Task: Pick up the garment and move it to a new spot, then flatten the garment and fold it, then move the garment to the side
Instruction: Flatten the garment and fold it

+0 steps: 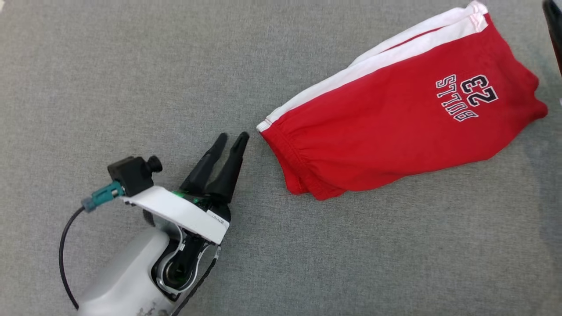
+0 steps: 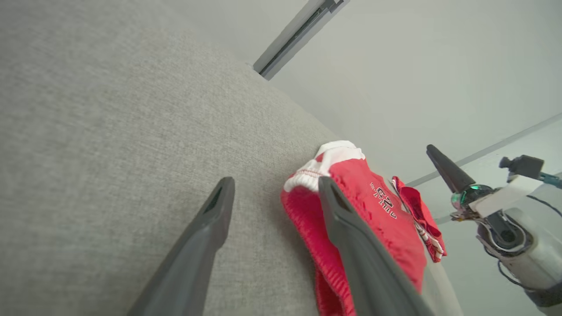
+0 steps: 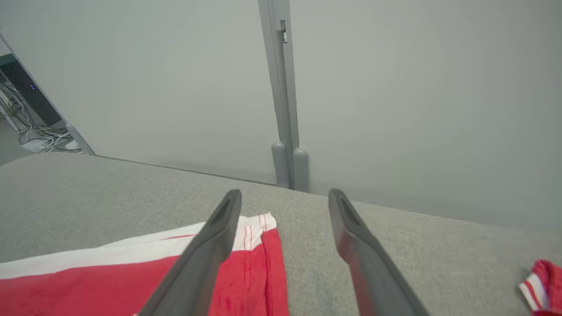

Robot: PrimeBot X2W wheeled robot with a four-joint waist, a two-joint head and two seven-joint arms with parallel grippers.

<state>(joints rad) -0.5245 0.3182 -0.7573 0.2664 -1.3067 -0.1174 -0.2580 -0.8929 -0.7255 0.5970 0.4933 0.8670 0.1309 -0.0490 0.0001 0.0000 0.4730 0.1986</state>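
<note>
Head view looks down on a grey cloth-covered table (image 1: 131,66). The left end effector (image 1: 231,138) sits at the lower left with its dark fingers aimed up and to the right. Their tips stop just short of the gathered hem of a folded red piece (image 1: 395,123), which has a white band along one edge and a "23 BULLS" print. Left wrist view shows the left end effector (image 2: 275,182) released, its fingers spread with bare table in the gap and nothing gripped. The folded red piece (image 2: 386,228) lies partly behind the right-hand finger. Beyond it, toward the table's far edge, lies the garment (image 2: 412,202), a small bunched heap of red cloth with red-and-white striped trim. It rests either against the folded piece or just beside it; which cannot be told. The garment is well apart from the left end effector, with the folded piece between them. The right end effector (image 2: 443,166) hangs in the air beside the garment, raised above it and not touching it. Right wrist view shows the right end effector (image 3: 285,193) released too, fingers wide and empty, over a hemmed corner of the folded red piece (image 3: 246,281). The garment (image 3: 542,281) shows at the lower right corner of that view. It lies on the table to the outer side of the right-hand finger, near it but clear of it.
</note>
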